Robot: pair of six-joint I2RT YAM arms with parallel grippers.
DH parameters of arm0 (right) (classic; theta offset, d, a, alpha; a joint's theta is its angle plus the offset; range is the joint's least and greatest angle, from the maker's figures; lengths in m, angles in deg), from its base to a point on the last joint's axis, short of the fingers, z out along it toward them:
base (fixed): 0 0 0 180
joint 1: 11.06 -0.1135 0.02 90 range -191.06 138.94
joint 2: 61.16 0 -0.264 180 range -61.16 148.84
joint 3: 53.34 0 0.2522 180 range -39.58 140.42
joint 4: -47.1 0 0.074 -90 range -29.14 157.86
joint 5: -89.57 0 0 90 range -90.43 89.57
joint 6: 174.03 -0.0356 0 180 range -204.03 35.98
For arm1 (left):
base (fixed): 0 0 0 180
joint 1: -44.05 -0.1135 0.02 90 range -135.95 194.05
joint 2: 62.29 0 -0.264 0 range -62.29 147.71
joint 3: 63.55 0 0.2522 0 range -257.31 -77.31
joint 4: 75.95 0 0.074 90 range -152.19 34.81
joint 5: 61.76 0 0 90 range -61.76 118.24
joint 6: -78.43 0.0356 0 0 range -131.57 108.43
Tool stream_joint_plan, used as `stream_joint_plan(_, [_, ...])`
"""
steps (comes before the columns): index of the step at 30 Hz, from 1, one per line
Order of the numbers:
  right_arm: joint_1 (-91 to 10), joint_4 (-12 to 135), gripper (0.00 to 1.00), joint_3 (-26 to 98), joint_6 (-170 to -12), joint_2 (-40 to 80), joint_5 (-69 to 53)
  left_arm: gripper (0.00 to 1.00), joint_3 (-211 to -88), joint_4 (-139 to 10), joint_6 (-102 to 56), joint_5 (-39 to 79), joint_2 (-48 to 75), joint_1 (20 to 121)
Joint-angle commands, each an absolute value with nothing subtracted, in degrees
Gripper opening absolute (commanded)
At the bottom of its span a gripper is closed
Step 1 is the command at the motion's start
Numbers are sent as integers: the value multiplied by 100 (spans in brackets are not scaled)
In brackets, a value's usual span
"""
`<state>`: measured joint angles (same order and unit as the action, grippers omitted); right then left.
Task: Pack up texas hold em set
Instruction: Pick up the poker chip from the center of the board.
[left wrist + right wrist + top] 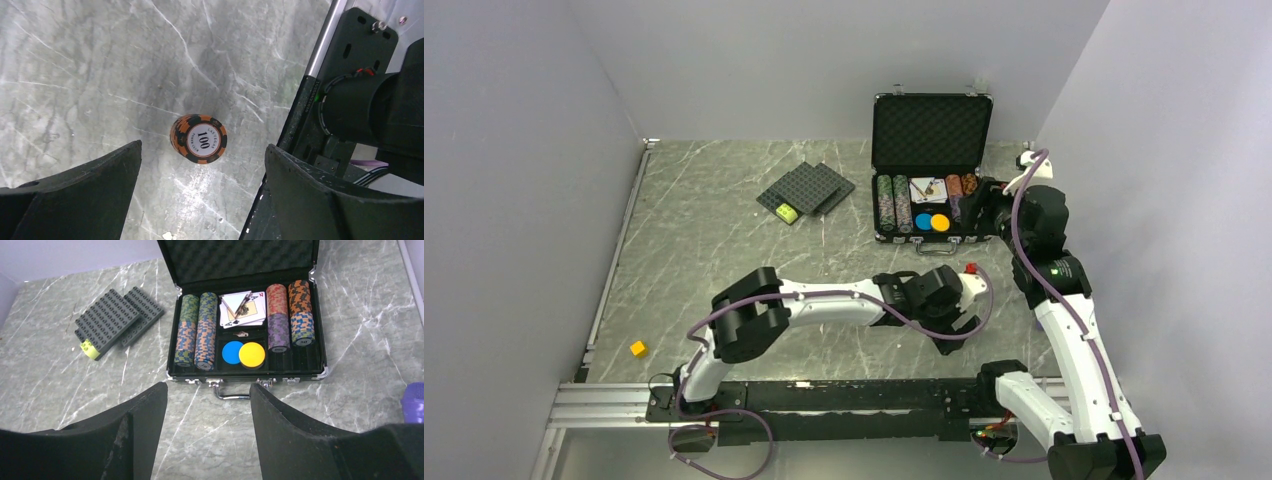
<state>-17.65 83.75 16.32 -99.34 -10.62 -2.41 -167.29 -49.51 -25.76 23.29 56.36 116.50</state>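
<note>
Left jaws hang open over a small orange chip stack [199,138] on the bench [75,75]; right jaws, also open, face the open briefcase [245,374]. An off-centre pinch could scatter the chips.

Black briefcase [300,372] open; chip rows [206,332], cards [242,310], discs [251,354] inside; orange chip stack [199,138] outside.

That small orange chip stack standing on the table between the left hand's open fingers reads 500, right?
No: it reads 100, not 500. The left wrist view shows the number on top of the orange chip stack, which does stand on the table between the open fingers of the left gripper.
</note>
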Motion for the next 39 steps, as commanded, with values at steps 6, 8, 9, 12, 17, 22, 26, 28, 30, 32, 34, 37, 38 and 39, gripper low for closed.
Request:
stream_joint_plan(6, [-1747, 8388, 66, 1799, -10030, -1159, -269, 97, -17292, -4577, -2322, 2289, 6137, 11777])
stream_joint_plan(8, [-1746, 8388, 66, 1790, -10033, -1173, -301, 97, -17366, -4498, -2273, 2387, 6262, 11788])
stream_joint_plan(9, [-1742, 8382, 66, 1778, -10029, -1183, -312, 97, -17394, -4475, -2248, 2448, 6302, 11788])
stream_joint_plan(12, [-1748, 8354, 66, 1734, -10014, -1220, -316, 95, -17432, -4464, -2205, 2530, 6388, 11788])
stream_joint_plan(17, [-1747, 8344, 66, 1703, -10019, -1220, -341, 90, -17581, -4382, -2143, 2605, 6576, 11788])
stream_joint_plan(22, [-1748, 8327, 66, 1694, -10002, -1221, -333, 85, -17588, -4441, -2023, 2539, 6659, 11805])
stream_joint_plan(26, [-1745, 8342, 66, 1703, -9992, -1233, -324, 79, -17542, -4327, -1956, 2679, 6698, 11835])
stream_joint_plan(28, [-1748, 8328, 66, 1698, -9985, -1244, -311, 77, -17475, -4298, -1891, 2709, 6686, 11861])
stream_joint_plan(30, [-1741, 8322, 66, 1693, -9980, -1247, -299, 76, -17402, -4310, -1817, 2707, 6691, 11896])
stream_joint_plan(32, [-1748, 8331, 66, 1689, -9975, -1249, -289, 74, -17350, -4293, -1741, 2785, 6694, 11942])
stream_joint_plan(34, [-1744, 8324, 66, 1684, -9972, -1256, -281, 72, -17347, -4241, -1692, 2810, 6725, 11983])
stream_joint_plan(37, [-1748, 8315, 66, 1680, -9960, -1256, -255, 67, -17332, -4206, -1650, 2806, 6749, 12033])
stream_joint_plan(38, [-1746, 8318, 66, 1676, -9954, -1260, -247, 64, -17311, -4206, -1641, 2806, 6752, 12046])
stream_joint_plan(39, [-1748, 8309, 66, 1672, -9955, -1264, -245, 61, -17286, -4223, -1634, 2806, 6753, 12056])
